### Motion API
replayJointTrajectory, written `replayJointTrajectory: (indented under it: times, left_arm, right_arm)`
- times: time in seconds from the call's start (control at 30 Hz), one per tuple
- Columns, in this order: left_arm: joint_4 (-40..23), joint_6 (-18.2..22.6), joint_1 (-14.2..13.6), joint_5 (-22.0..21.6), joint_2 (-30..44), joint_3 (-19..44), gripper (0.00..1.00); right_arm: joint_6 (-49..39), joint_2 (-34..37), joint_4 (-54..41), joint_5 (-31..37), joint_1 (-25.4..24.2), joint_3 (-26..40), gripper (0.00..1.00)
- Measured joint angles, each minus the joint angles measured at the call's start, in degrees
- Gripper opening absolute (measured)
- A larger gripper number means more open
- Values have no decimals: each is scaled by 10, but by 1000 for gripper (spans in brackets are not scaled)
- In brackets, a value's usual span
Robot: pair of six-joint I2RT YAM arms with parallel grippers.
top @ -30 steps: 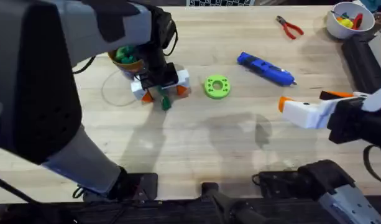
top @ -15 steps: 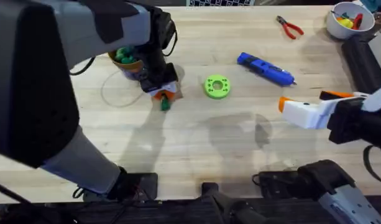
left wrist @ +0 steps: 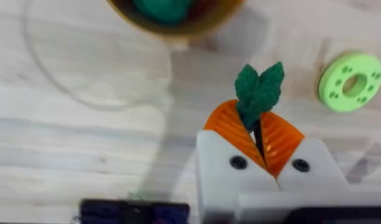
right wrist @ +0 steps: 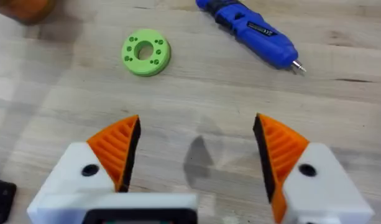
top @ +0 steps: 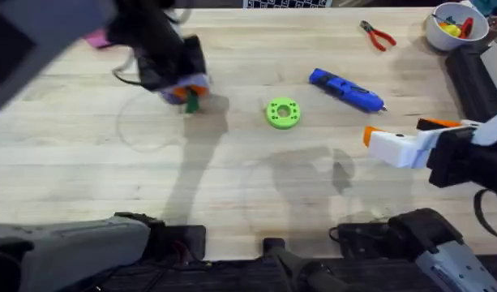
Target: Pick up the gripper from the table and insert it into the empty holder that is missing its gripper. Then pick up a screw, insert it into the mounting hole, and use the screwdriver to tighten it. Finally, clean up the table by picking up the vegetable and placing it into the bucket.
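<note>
Left wrist view has the left gripper (left wrist: 260,134) clamped on the green vegetable (left wrist: 258,93) above the counter (left wrist: 66,155) beside the bucket (left wrist: 178,22), while the right gripper (right wrist: 196,149) gapes wide, holding nothing.

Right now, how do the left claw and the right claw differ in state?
The left claw is shut on the vegetable, raised beside the bucket; the right claw is open and holds nothing. Both have white fingers with orange ribbed pads.
</note>
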Motion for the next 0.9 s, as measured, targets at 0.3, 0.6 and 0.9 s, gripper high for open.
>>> replayJointTrajectory:
  times: [0.3,0.6,0.9]
  left_arm:
    - [73,126,117,-14,0,40,23]
    - [135,179,132,9,85,40,23]
    - [146,199,118,14,123,40,197]
  right_arm:
    - [0,0,0,0,0,0,993]
    - [0,0,0,0,0,0,992]
    - [0,0,0,0,0,0,994]
